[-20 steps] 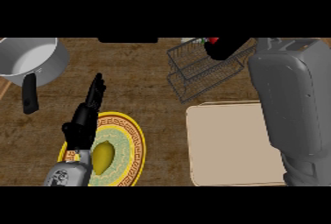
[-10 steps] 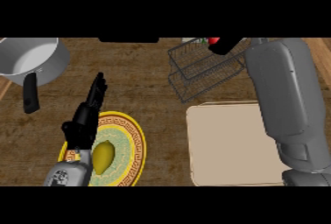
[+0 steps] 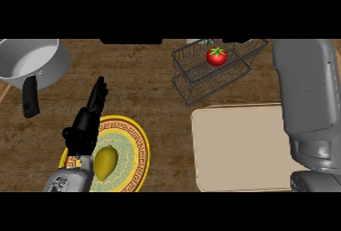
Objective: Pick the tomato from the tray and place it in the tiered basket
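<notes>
Head view: the tomato (image 3: pixel 216 56) sits inside the wire basket (image 3: pixel 200 83) at 1 o'clock — off the tray (image 3: pixel 240 149) at 4 o'clock. The left robot hand (image 3: pixel 90 119) lies at 8 o'clock over a yellow plate (image 3: pixel 138 140), fingers straight, holding nothing. The right forearm (image 3: pixel 310 99) fills 3 o'clock — its robot hand is out of sight.

Dark brown wood-grain counter top (image 3: pixel 143 63) fills whole view; surface mottled; lighting soft, even.

Grey pot (image 3: pixel 36 56) (black handle) far left — yellowish fruit (image 3: pixel 105 161) on patterned plate (image 3: pixel 142 151)
</notes>
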